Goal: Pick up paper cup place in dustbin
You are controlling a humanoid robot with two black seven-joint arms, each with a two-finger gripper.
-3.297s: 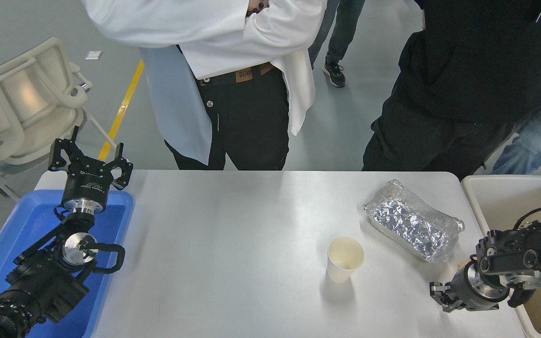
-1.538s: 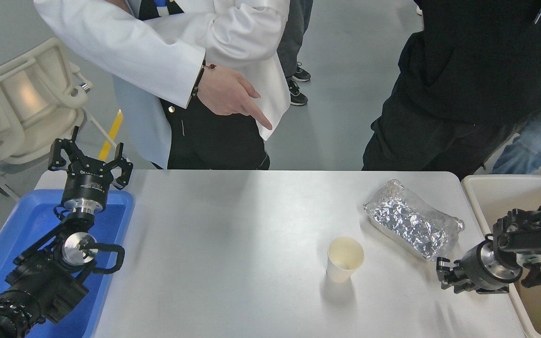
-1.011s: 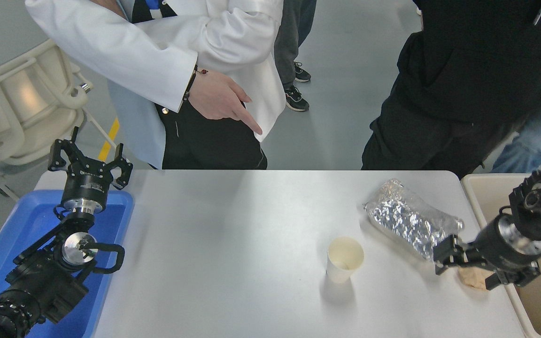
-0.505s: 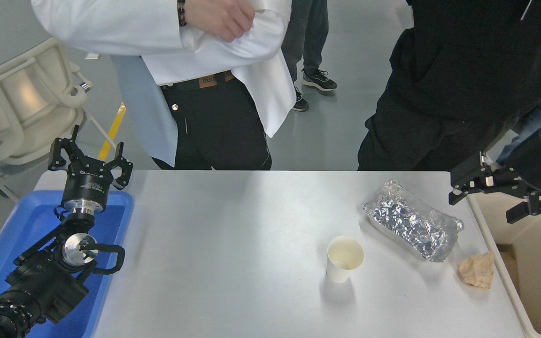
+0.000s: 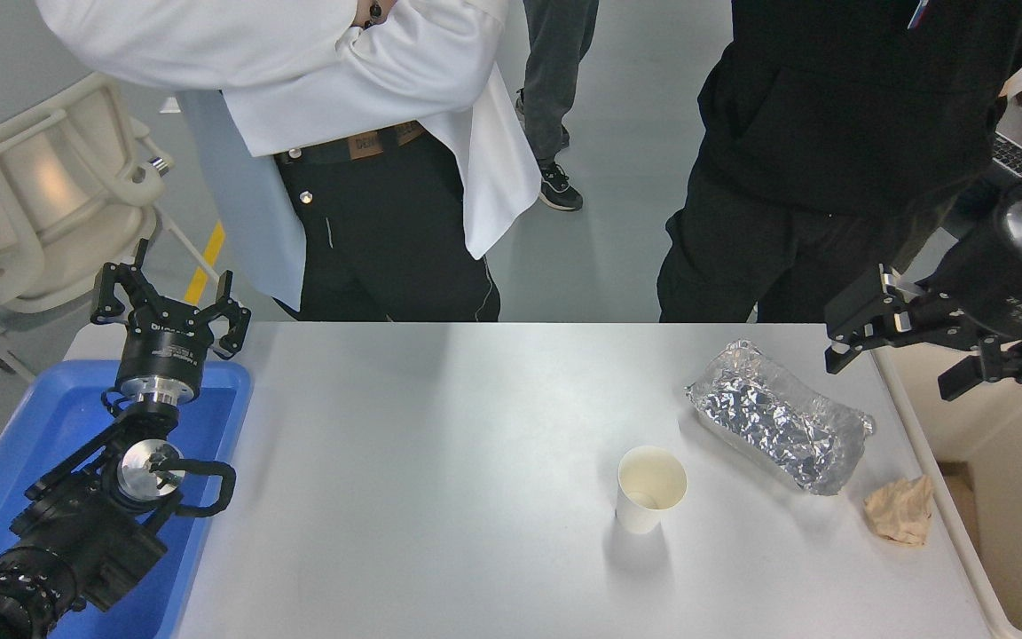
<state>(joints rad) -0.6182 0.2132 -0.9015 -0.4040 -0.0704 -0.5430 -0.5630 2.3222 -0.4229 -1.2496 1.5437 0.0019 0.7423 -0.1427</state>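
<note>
A small cream-white paper cup stands upright on the white table, right of centre. The beige dustbin sits off the table's right edge, only partly in view. My right gripper hangs open and empty in the air above the table's far right corner, well up and to the right of the cup, its fingers pointing down. My left gripper is open and parked over the blue tray at the far left.
A crinkled silver foil container lies between the cup and the right gripper. A crumpled tan paper wad rests near the table's right edge. A blue tray sits at the left. Two people stand at the far side.
My right arm has risen from low at the table's right edge to high above the far right corner, uncovering the tan paper wad. The cup has not moved. The people shifted.
</note>
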